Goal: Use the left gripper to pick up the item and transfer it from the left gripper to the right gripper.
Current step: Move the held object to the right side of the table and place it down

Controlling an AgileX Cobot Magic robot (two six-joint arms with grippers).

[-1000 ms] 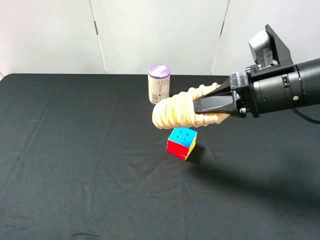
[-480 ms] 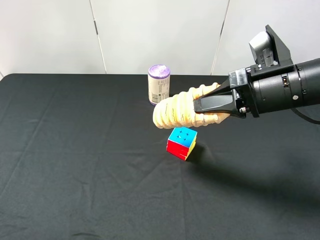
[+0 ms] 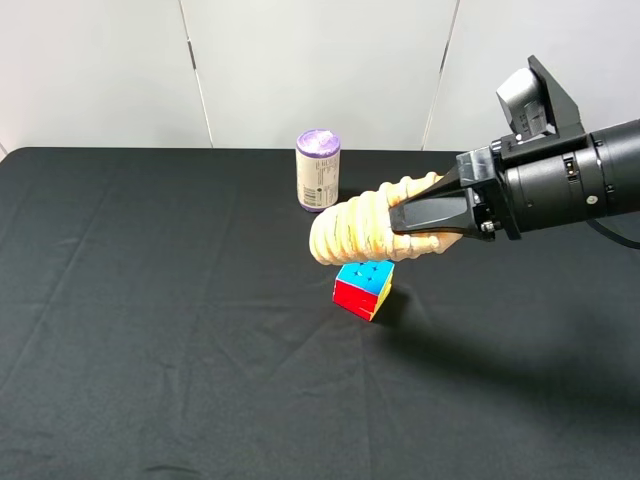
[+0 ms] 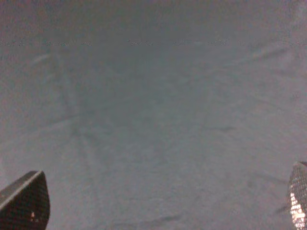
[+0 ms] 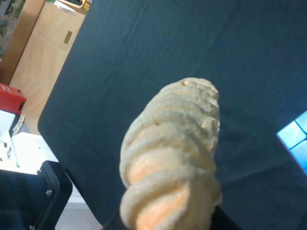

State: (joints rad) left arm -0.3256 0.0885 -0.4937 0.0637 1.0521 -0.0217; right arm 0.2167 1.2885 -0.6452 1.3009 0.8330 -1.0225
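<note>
Right claw [image 3: 400, 216] gripping item [image 3: 346, 228], black tablecloth [image 3: 150, 330], white wall [image 3: 310, 60]

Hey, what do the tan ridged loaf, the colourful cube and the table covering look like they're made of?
The loaf looks like soft foam, perhaps squishy rubber: matte, faintly porous skin with rounded ridges. The cube looks like hard plastic: smooth, bright, flat-faced tiles. The table covering looks like black cloth: matte, with creases.

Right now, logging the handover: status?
Right gripper shut on loaf, aloft near cube. Left gripper open, empty, over cloth. Nothing seen in the way.
</note>
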